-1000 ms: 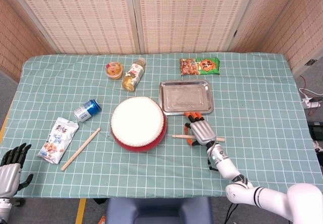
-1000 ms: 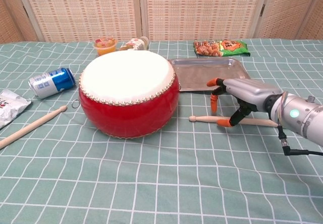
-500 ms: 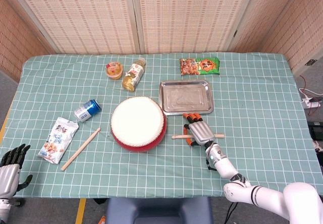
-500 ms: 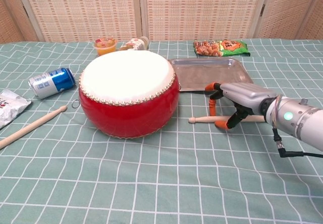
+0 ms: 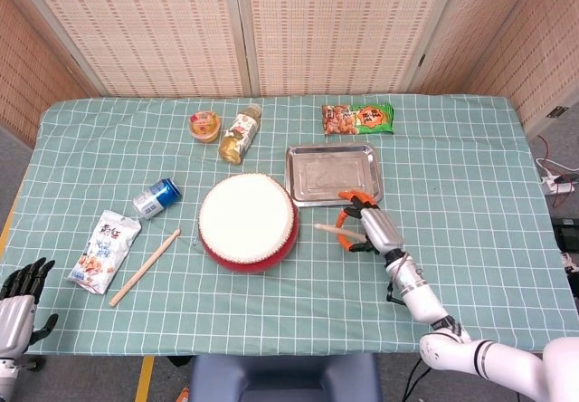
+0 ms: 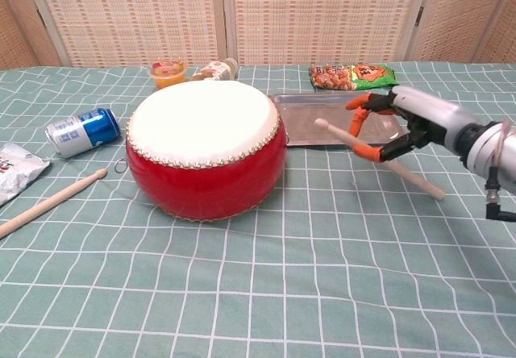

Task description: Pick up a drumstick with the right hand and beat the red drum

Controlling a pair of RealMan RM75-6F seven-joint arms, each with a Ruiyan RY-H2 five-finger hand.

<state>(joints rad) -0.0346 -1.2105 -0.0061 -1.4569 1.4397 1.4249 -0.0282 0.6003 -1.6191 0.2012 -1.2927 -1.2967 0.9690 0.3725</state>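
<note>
Gripping the drumstick (image 6: 379, 156) loosely in our right hand (image 6: 403, 124), fingers curled round it, we risk it slipping when striking the red drum (image 6: 205, 150).

Two wooden drumsticks (image 6: 377, 157) (image 5: 145, 267), one red drum (image 6: 205, 148), one metal tray (image 5: 333, 174), one blue can (image 5: 156, 196), two snack packets (image 5: 358, 118) (image 5: 104, 250), one bottle (image 5: 240, 133), one small orange cup (image 5: 205, 125), two robot hands (image 5: 371, 228) (image 5: 18, 298).
</note>
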